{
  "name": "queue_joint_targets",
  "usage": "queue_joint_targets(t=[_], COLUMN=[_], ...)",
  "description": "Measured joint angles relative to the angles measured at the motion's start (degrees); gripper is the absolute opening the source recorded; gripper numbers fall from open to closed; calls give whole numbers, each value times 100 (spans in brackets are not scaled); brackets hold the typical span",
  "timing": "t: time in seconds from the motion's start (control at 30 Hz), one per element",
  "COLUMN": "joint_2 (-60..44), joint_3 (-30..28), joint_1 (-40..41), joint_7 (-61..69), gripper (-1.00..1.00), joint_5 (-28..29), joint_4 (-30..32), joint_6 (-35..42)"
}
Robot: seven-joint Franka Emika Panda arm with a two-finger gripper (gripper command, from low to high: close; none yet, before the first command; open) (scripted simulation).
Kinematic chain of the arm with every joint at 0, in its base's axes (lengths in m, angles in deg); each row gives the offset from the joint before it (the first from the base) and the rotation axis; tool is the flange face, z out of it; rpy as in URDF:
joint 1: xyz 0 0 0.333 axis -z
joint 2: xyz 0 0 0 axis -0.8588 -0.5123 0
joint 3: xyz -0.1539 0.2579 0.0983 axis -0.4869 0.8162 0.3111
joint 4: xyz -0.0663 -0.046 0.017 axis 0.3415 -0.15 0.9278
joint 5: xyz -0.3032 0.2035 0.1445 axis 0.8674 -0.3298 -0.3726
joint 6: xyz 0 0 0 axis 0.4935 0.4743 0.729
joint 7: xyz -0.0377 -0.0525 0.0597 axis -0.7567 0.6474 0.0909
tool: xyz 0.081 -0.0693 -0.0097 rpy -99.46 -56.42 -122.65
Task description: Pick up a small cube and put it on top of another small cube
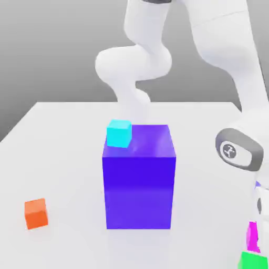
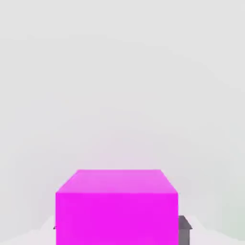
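Orange and plain-sided, a small cube (image 1: 36,214) sits well apart from the big blue-violet block (image 1: 138,192), towards the exterior view's left, perhaps just a bystander. On that block's top, near a corner, rests a small cyan cube (image 1: 119,133), likely another distractor. To the block's other side, the small magenta cube (image 1: 252,237) is between the jaws, which are parted by about its width and seem closed on it, presumably for carrying. Below it in the exterior view is a small green cube (image 1: 253,261), the likely base; whether they touch, I cannot tell. The white arm (image 1: 223,37) bends down beyond the block, its gripper (image 1: 257,234) held low.
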Motion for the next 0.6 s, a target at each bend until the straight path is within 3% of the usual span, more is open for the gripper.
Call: queue_joint_targets(t=[0.2, 0.33, 0.47, 0.5, 0.6], joint_2=[863, 962, 376, 244, 244], joint_3=[278, -73, -278, -305, -305], joint_1=[260, 485, 480, 464, 465], joint_7=[194, -557, -883, -911, -911], gripper=[-100, -100, -100, 100, 100], joint_5=[-417, -846, -833, -808, -808], joint_4=[118, -622, -888, -904, -904], joint_6=[736, 1533, 1204, 1088, 1088])
